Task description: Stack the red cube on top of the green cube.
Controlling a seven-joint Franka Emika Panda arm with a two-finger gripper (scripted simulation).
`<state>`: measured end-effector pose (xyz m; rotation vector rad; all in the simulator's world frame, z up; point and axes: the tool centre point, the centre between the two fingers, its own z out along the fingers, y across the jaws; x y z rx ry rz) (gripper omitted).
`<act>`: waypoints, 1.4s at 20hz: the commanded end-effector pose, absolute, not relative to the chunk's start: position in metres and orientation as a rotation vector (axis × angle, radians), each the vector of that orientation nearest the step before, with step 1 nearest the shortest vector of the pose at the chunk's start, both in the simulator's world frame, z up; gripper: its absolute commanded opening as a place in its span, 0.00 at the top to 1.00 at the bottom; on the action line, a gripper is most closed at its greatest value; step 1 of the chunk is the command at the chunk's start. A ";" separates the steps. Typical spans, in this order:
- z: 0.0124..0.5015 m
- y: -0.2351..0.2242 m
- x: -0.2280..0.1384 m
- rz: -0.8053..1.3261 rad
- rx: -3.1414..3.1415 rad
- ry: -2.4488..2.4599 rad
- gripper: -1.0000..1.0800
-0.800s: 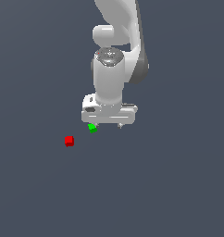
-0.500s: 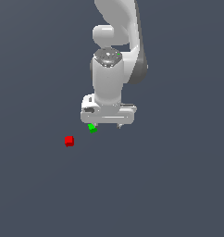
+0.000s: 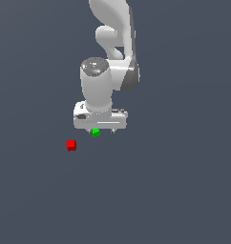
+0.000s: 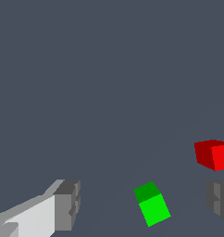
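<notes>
The red cube (image 3: 71, 145) lies on the dark grey floor, toward the exterior view's left of the green cube (image 3: 96, 133). My gripper (image 3: 102, 130) hangs over the green cube, whose top edge is partly hidden by the white hand. In the wrist view the two grey fingers (image 4: 67, 203) stand wide apart with nothing held, so the gripper (image 4: 142, 202) is open. The green cube (image 4: 152, 203) shows on the floor between the fingers, and the red cube (image 4: 213, 154) lies close to the other finger. The cubes are apart and do not touch.
The white arm (image 3: 112, 38) rises behind the hand. The floor (image 3: 174, 190) is a plain dark grey surface with no other objects in view.
The hand has shifted toward the exterior view's left and a little lower, closer to the red cube's side. Both cubes have stayed where they were.
</notes>
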<state>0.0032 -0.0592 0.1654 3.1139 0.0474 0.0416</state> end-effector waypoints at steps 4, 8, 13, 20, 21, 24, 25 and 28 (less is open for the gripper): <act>0.142 -0.102 -0.003 0.032 3.119 0.104 0.04; 0.121 -0.139 -0.007 0.023 3.123 0.156 0.04; 0.099 -0.180 -0.009 0.014 3.126 0.212 0.04; 0.077 -0.218 -0.008 0.004 3.129 0.266 0.04; 0.075 -0.221 -0.008 0.003 3.129 0.271 0.04; 0.071 -0.228 -0.007 0.001 3.129 0.281 0.04; 0.070 -0.230 -0.007 0.001 3.129 0.283 0.04; 0.070 -0.230 -0.007 0.000 3.129 0.280 0.04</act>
